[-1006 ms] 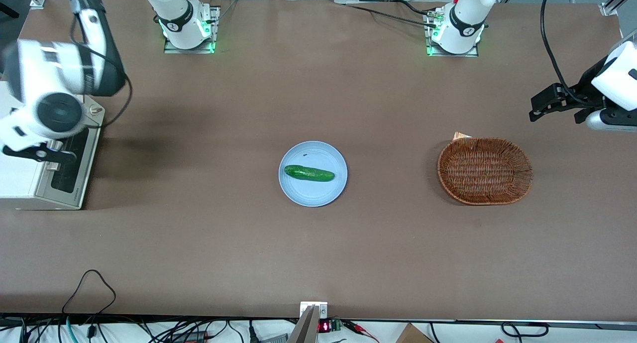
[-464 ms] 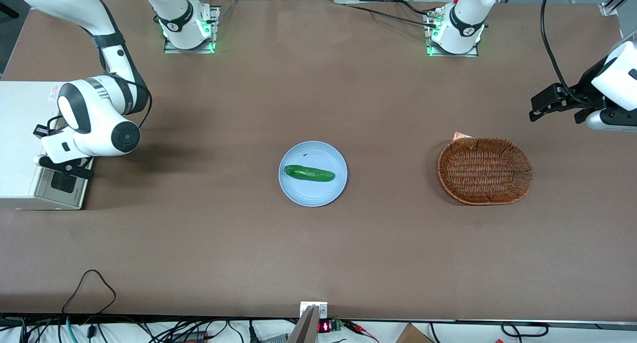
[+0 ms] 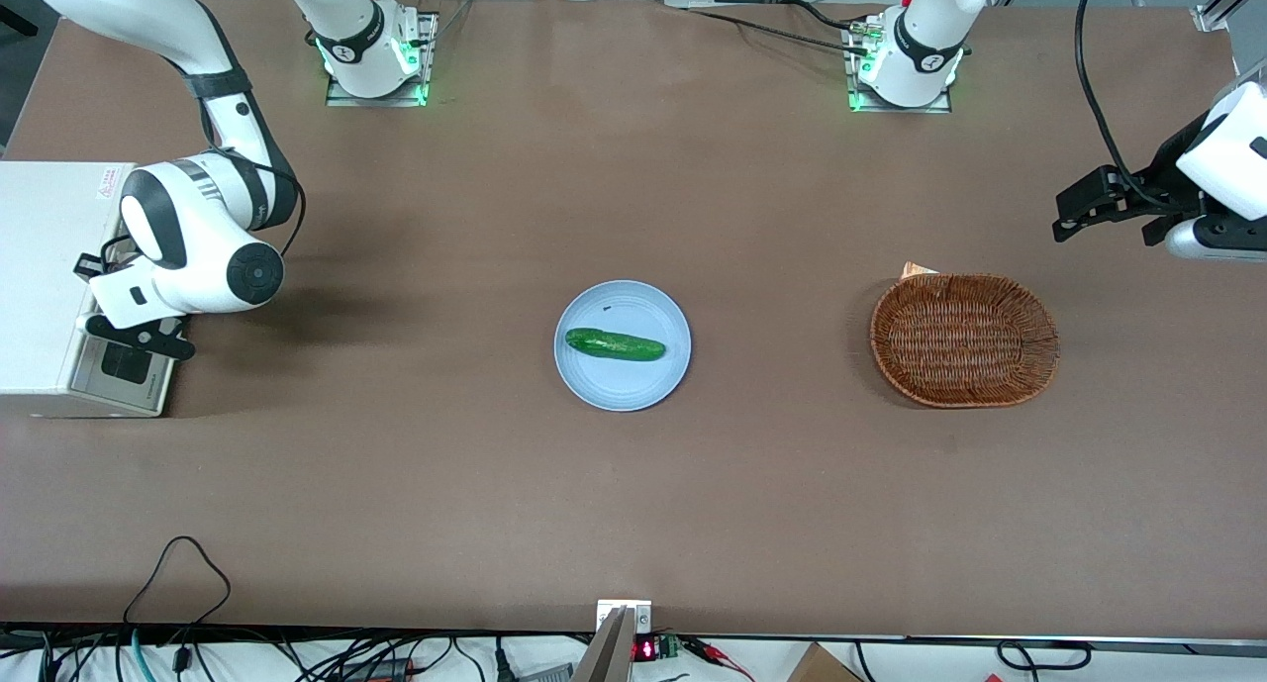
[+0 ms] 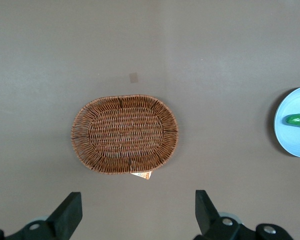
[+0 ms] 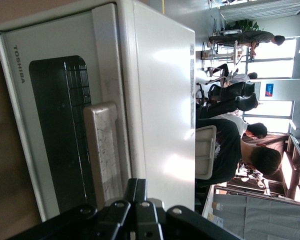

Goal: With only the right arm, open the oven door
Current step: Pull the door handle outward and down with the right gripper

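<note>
The cream-white toaster oven (image 3: 45,286) stands toward the working arm's end of the table. Its door (image 3: 127,367) faces the table's middle and sits flush with the oven body in the right wrist view (image 5: 55,125). That view shows the dark glass window and the silver bar handle (image 5: 102,150). The right arm (image 3: 198,237) reaches down over the oven's front. My gripper (image 3: 139,334) hangs just in front of the door's upper edge. In the right wrist view the gripper (image 5: 138,186) has both fingers pressed together with nothing between them, close to the handle and the door's top edge.
A blue plate (image 3: 648,385) with a green cucumber (image 3: 614,344) lies at the table's middle. A wicker basket (image 3: 964,340) lies toward the parked arm's end, also in the left wrist view (image 4: 125,134). Cables hang along the table edge nearest the front camera.
One second ago the right arm was high and blurred over the oven. It has come down in front of the door and has shifted only slightly in the last half second.
</note>
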